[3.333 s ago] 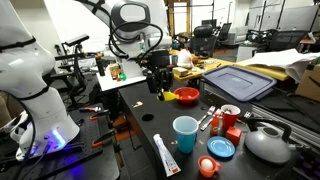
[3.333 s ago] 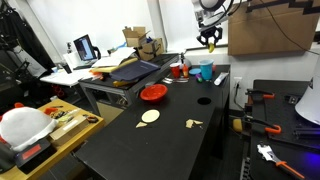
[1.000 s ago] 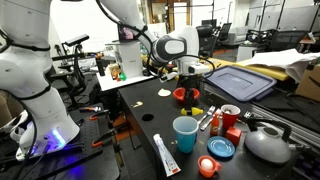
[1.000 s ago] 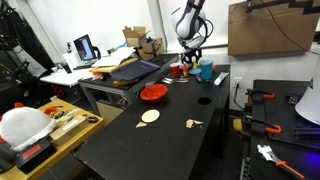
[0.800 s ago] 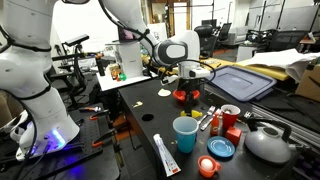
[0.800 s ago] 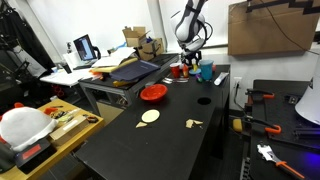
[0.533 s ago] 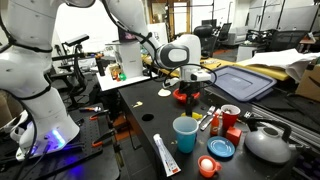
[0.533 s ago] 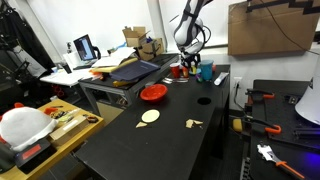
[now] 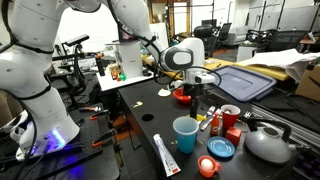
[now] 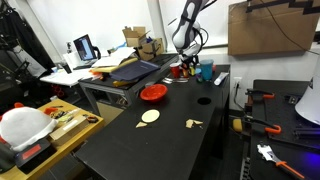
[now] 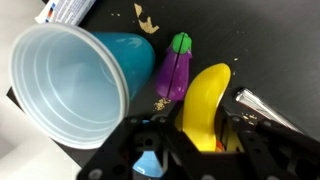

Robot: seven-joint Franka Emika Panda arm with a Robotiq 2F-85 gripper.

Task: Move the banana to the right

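- Since the frame from about three seconds back, the arm has swung rightward and come down. In an exterior view the gripper (image 9: 196, 103), earlier raised left of the red bowl (image 9: 181, 96), now sits low at the centre of the frame. It is just right of that bowl and above the blue cup (image 9: 185, 133) on the black table (image 9: 140, 130).
- In the wrist view, a white toothpaste tube (image 11: 65, 10) shows at the upper left corner.
- The blue cup (image 11: 75, 85) fills the left half of that view, its open mouth turned toward the camera.
- At top centre lies a purple toy eggplant (image 11: 175, 72) with a green stalk, just beside the cup.
- Right of centre is the banana (image 11: 205, 100), yellow and curved, running down to the bottom edge.
- The gripper (image 11: 200, 128) has its jaws drawn in narrow against both sides of the banana, holding it.
- At the far right is a silvery object (image 11: 270, 110), too cropped to identify.
- Whether the banana touches the table cannot be told.
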